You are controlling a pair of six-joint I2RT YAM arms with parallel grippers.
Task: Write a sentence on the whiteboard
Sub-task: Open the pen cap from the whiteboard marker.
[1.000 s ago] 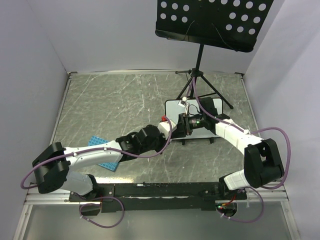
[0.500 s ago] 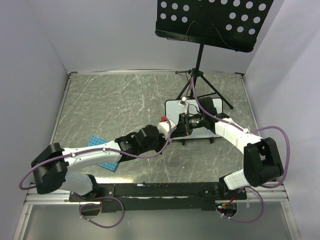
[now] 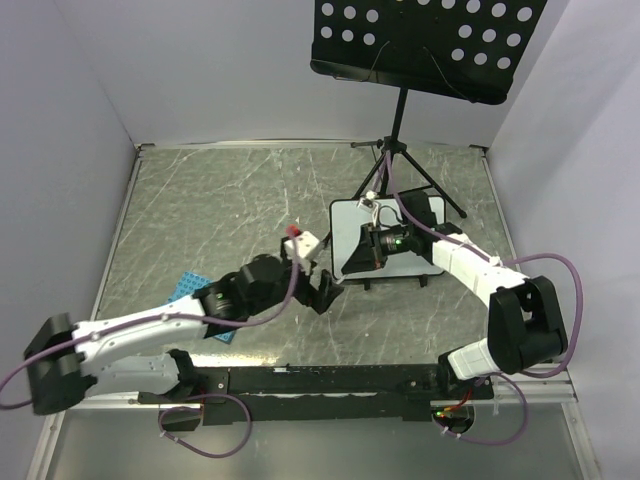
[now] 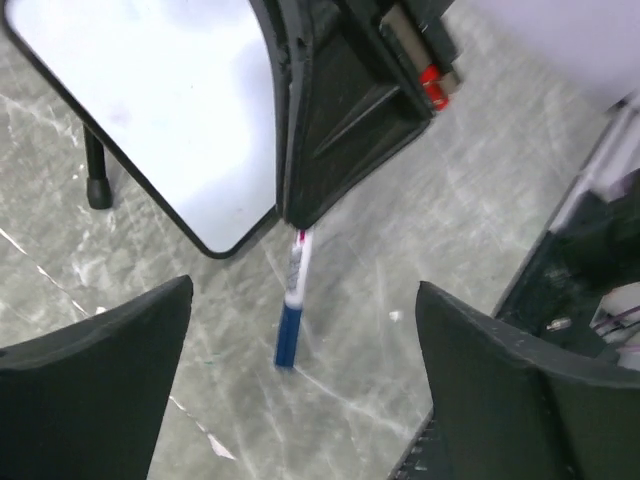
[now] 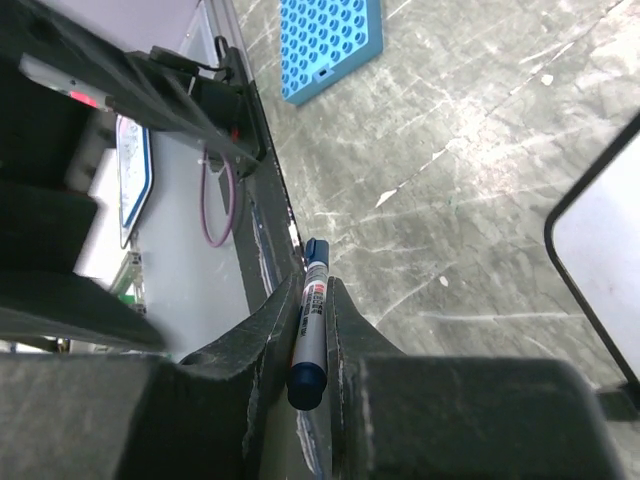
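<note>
Blank whiteboard, marker held ready

The whiteboard [image 3: 345,222] stands on its feet just toward 2 o'clock of the bench [image 3: 220,200] centre, with its long axis 9-to-3 and its face toward 6; no writing shows. The right fingers [image 5: 262,345] clamp a marker [image 5: 311,315] before it, and the left fingers [image 4: 100,360] gape empty at its 7. Pressing may shove the board back or twist the marker in that narrow grip.

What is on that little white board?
Nothing visible: the exposed part of the whiteboard is blank white. The right hand, shut on a marker, covers the rest, so writing there cannot be ruled out.
</note>
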